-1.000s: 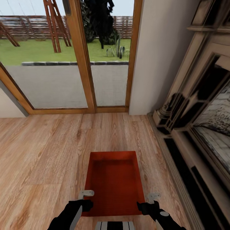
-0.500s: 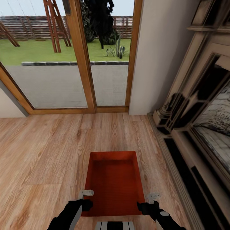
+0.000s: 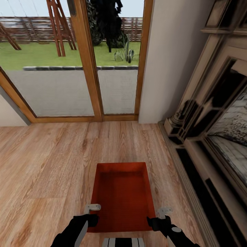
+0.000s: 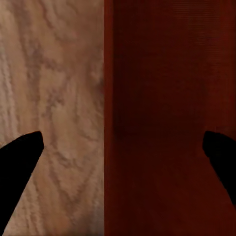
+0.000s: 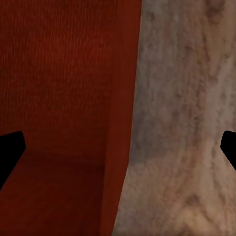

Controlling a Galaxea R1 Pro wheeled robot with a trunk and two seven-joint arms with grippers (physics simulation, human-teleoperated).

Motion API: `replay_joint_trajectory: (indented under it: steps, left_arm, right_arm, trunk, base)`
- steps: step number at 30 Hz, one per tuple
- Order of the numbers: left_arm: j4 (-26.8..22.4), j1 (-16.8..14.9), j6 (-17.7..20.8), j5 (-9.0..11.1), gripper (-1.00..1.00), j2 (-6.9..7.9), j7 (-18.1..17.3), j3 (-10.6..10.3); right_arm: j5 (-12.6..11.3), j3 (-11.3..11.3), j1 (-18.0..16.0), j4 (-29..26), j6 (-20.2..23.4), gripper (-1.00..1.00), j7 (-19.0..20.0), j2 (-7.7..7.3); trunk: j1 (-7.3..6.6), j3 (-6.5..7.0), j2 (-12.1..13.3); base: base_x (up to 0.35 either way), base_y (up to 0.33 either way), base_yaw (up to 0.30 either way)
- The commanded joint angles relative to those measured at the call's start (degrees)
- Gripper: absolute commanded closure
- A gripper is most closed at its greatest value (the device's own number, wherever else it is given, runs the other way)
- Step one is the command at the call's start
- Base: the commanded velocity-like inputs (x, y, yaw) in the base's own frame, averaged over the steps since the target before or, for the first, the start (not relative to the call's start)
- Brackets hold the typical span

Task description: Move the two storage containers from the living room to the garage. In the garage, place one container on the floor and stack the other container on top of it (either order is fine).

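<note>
One rust-red open-top storage container (image 3: pixel 121 195) rests on the light wood plank floor (image 3: pixel 44 171) of the living room, just ahead of me. My left gripper (image 3: pixel 92 213) hovers at its near left corner and my right gripper (image 3: pixel 160 215) at its near right corner. In the left wrist view the left gripper (image 4: pixel 123 157) is open, its dark fingertips (image 4: pixel 19 157) wide apart, straddling the container's left wall (image 4: pixel 110 98). In the right wrist view the right gripper (image 5: pixel 120 152) is open too, straddling the right wall (image 5: pixel 123 123). Neither holds anything.
Wood-framed glass doors (image 3: pixel 85 68) onto a patio and lawn stand ahead. A pale wall section (image 3: pixel 168 61) is to their right. A large dark carved fireplace surround (image 3: pixel 212 137) runs along the right side, close to the container.
</note>
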Motion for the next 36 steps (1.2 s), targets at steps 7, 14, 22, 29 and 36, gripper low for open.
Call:
replay_joint_trajectory:
  steps: [7,14,22,29,36]
  left_arm:
    - [0.09,-0.01,-0.35,-0.22,1.0,-0.05,-0.05,0.31]
    - [0.11,-0.01,-0.49,-0.25,1.0,-0.04,-0.07,0.44]
    - [0.44,-0.01,-0.46,-0.57,1.0,-0.11,0.0,0.25]
    - [0.45,-0.01,-0.35,-0.45,1.0,-0.07,0.01,0.17]
    - [0.36,-0.01,-0.12,-0.37,1.0,0.04,0.01,0.32]
  right_arm:
    - [-0.46,0.2,-0.02,-0.01,0.0,1.0,0.02,-0.04]
    - [-0.46,0.25,-0.02,-0.01,0.08,1.0,0.02,-0.04]
    - [-0.46,0.25,-0.02,-0.01,0.09,1.0,0.02,-0.04]
    - [-0.46,0.32,-0.02,-0.01,0.16,1.0,0.02,-0.04]
    - [-0.46,0.33,-0.02,-0.01,0.18,1.0,0.02,-0.04]
  trunk:
    - [-0.01,-0.04,-0.02]
    - [-0.01,-0.04,-0.02]
    - [-0.01,-0.04,-0.02]
    - [-0.01,-0.04,-0.02]
    - [-0.01,-0.04,-0.02]
  base:
    - [0.0,0.0,0.0]
    - [0.0,0.0,0.0]
    - [0.0,0.0,0.0]
    - [0.0,0.0,0.0]
    - [0.0,0.0,0.0]
